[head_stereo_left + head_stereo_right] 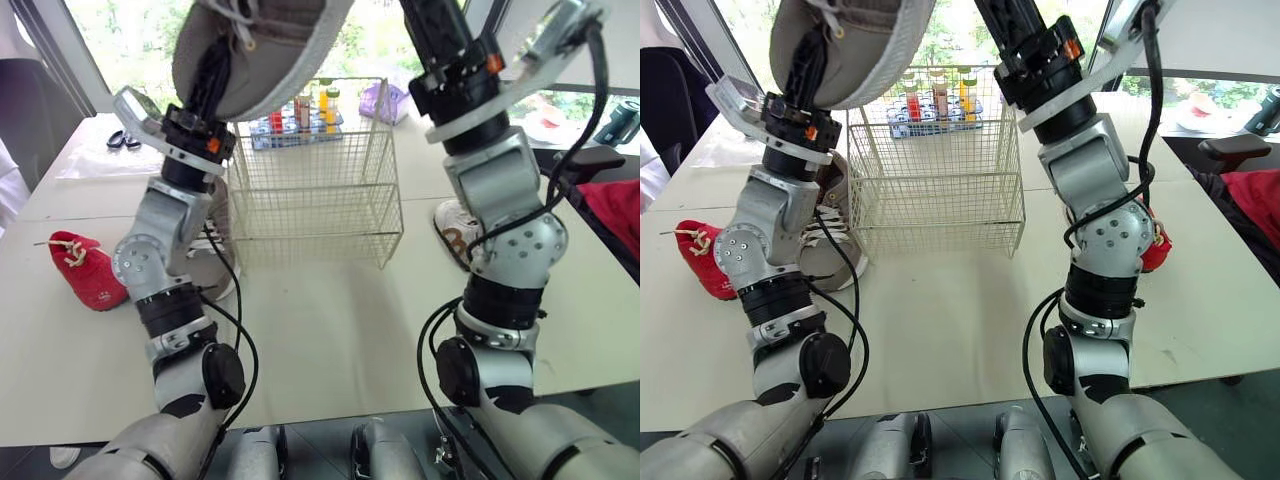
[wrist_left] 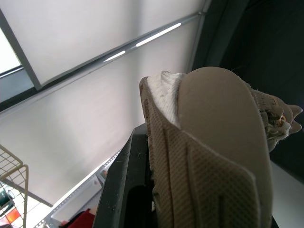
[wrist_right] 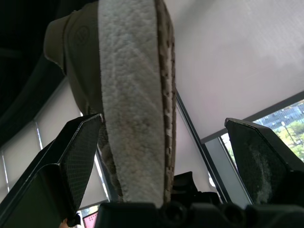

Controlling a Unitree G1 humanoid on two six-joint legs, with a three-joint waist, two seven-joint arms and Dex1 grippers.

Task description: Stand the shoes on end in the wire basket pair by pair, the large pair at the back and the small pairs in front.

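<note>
White table (image 1: 330, 330) bears wire basket (image 1: 315, 200), red shoe (image 1: 90, 268).

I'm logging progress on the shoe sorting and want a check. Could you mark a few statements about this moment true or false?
1. The cream wire basket holds no shoes. True.
2. The left gripper holds the large beige shoe up above the table. True.
3. The small red shoe stands inside the basket. False: it lies on the white table, to the robot's left of the basket.
4. The right gripper is clamped shut. False: its fingers are spread apart.
</note>
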